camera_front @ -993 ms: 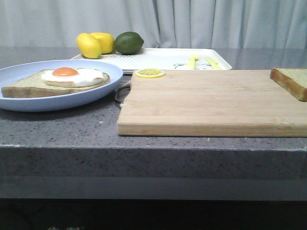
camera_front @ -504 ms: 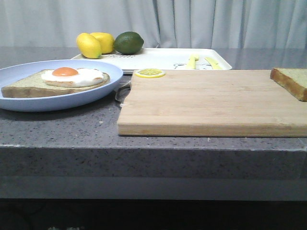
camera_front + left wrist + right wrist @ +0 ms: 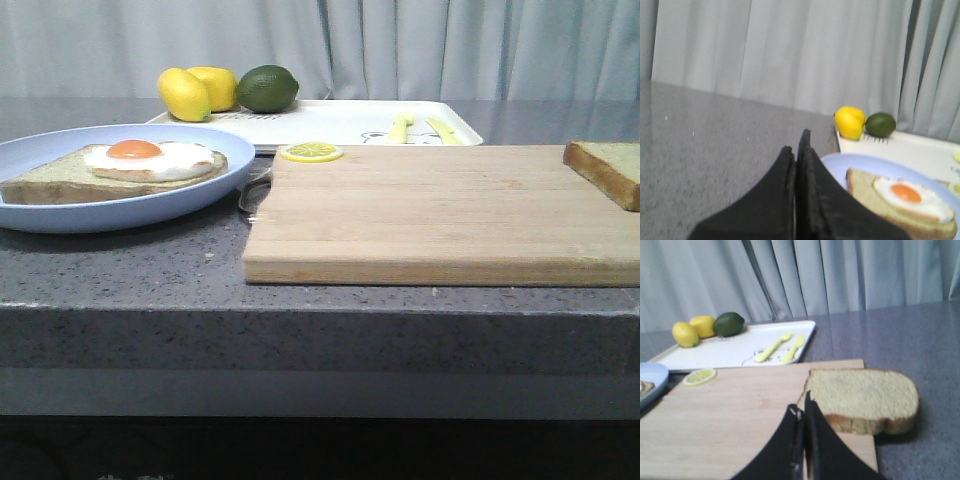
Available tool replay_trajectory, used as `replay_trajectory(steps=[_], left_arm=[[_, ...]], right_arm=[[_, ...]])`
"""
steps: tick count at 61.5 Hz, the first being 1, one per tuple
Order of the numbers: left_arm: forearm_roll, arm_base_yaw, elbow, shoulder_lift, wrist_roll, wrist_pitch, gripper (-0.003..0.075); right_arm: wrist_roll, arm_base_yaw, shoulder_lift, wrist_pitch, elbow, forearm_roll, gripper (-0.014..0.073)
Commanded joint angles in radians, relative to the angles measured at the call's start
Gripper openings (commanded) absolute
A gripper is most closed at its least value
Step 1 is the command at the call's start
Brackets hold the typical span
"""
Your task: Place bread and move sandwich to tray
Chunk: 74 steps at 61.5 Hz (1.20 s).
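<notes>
Grey speckled counter (image 3: 130, 270), curtain (image 3: 420, 45) behind.

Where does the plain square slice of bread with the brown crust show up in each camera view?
Front view: plain bread slice at the right edge, on the wooden cutting board's far right corner.
Left wrist view: not in it.
Right wrist view: bread just beyond the closed fingers, overhanging the board.
Shared landmark: dark green lime.

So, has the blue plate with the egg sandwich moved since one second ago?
No. In the front view the plate with the sandwich has not shifted relative to the fixed cutting board.
</notes>
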Motion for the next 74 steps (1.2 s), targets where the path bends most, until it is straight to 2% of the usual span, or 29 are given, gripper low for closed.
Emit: replay_trajectory(steps=[1, 10, 22, 30, 40, 45, 50, 52, 61, 64, 67, 74], left_arm=[[0.001, 0.002, -0.113, 0.048, -0.011, -0.092, -0.002], [0.015, 0.002, -0.251, 0.223, 0.0, -0.046, -0.002], [0.08, 0.002, -0.373, 0.46, 0.012, 0.002, -0.002], [0.08, 0.002, -0.414, 0.54, 0.012, -0.004, -0.002], [0.08, 0.002, -0.414, 0.55, 0.012, -0.046, -0.002], [0.08, 0.002, -0.414, 0.55, 0.012, -0.048, -0.001], [0.08, 0.002, -0.414, 0.55, 0.012, -0.048, 0.0076], [0.08, 0.002, -0.414, 0.55, 0.012, -0.05, 0.0137], [0.08, 0.002, -0.414, 0.55, 0.012, -0.055, 0.0498], [0.08, 0.002, -0.414, 0.55, 0.012, -0.055, 0.0565], [0.08, 0.002, -0.414, 0.55, 0.012, -0.055, 0.0594], [0.08, 0.002, -0.414, 0.55, 0.012, -0.055, 0.0573]], right_arm=[[-0.001, -0.005, 0.076, -0.012, -0.123, 0.007, -0.006], [-0.001, -0.005, 0.285, 0.031, -0.294, 0.007, -0.006], [-0.001, -0.005, 0.501, 0.017, -0.419, 0.007, -0.006], [-0.001, -0.005, 0.547, -0.001, -0.432, 0.007, -0.006], [-0.001, -0.005, 0.547, -0.003, -0.432, 0.007, -0.0056], [-0.001, -0.005, 0.547, -0.003, -0.432, 0.007, -0.0019], [-0.001, -0.005, 0.547, -0.003, -0.432, 0.007, 0.0099], [-0.001, -0.005, 0.547, -0.003, -0.432, 0.007, 0.0154], [-0.001, -0.005, 0.547, 0.001, -0.43, 0.007, 0.0559], [-0.001, -0.005, 0.547, 0.002, -0.429, 0.007, 0.067], [-0.001, -0.005, 0.547, 0.001, -0.428, 0.006, 0.0649], [-0.001, -0.005, 0.547, 0.0, -0.428, 0.006, 0.064]])
